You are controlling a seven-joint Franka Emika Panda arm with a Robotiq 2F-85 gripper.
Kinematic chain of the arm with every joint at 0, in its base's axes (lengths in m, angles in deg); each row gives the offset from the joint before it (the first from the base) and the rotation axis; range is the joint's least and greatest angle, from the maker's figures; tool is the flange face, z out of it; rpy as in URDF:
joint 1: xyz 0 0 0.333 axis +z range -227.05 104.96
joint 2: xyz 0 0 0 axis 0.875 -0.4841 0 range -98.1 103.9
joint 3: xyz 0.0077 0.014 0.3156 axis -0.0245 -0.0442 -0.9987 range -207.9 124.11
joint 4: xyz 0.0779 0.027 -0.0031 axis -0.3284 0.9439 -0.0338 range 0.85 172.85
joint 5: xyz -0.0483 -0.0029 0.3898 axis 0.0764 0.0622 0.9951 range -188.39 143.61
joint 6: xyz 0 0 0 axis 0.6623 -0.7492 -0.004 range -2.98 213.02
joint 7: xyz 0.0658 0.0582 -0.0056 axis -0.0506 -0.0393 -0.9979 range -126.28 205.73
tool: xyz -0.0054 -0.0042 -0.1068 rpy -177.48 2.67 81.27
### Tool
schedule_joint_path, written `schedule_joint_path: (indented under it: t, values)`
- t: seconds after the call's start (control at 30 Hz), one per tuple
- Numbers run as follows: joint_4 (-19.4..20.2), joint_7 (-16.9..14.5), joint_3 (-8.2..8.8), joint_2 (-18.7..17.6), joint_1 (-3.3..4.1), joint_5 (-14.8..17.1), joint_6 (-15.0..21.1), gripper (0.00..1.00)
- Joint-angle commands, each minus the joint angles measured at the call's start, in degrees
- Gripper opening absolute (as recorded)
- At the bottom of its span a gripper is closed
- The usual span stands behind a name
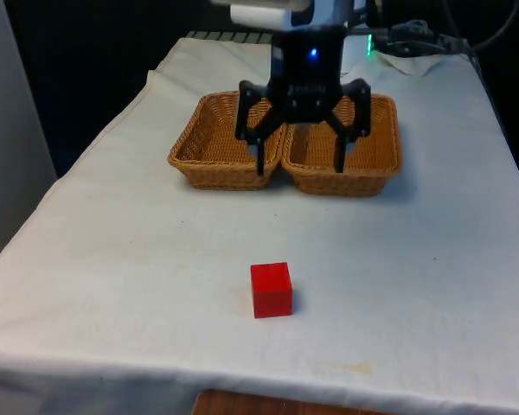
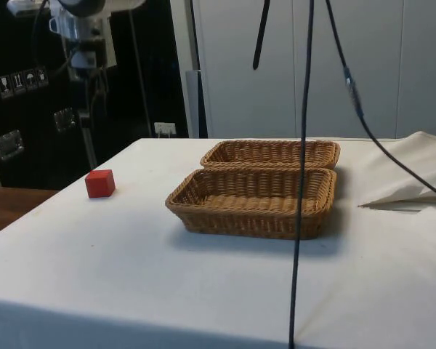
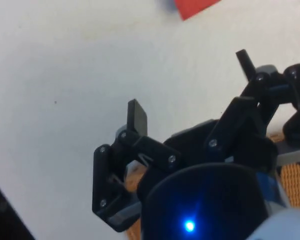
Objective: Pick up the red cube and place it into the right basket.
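In the front view you see the gripper (image 1: 301, 162) hanging with fingers spread wide, empty, in front of two woven wicker baskets (image 1: 227, 143) side by side; the matte red cube (image 1: 271, 290) sits on the white cloth (image 1: 112, 259) near the table's near edge (well apart from both). In the side view the cube (image 2: 100, 183) rests left of the rectangular baskets (image 2: 254, 200). In the wrist view a corner of the cube (image 3: 195, 7) lies beyond the parted fingers (image 3: 137, 116).

Two baskets sit side by side and touching on the surface (image 1: 432, 259), toward its far end: one basket (image 1: 218, 143) on the front view's left, the other basket (image 1: 350, 147) on the front view's right. The cube (image 1: 271, 290) lies alone on the surface, well apart from both baskets, toward the near edge. The gripper (image 1: 298, 160) hangs above the near side of the surface, clear of the baskets, its fingers spread apart.
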Motion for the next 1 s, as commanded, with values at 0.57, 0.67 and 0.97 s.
schedule_joint_path:
  t: [0.57, 0.67, 0.97]
  values:
    - [-8.7, -5.6, 3.04, -10.7, -2.92, 10.0, 2.1, 1.00]
    - [-9.5, -5.8, 3.04, -11.2, -3.15, 11.2, 1.9, 1.00]
    - [-11.2, -7.4, 3.15, -13.6, -3.50, 15.8, 2.1, 1.00]
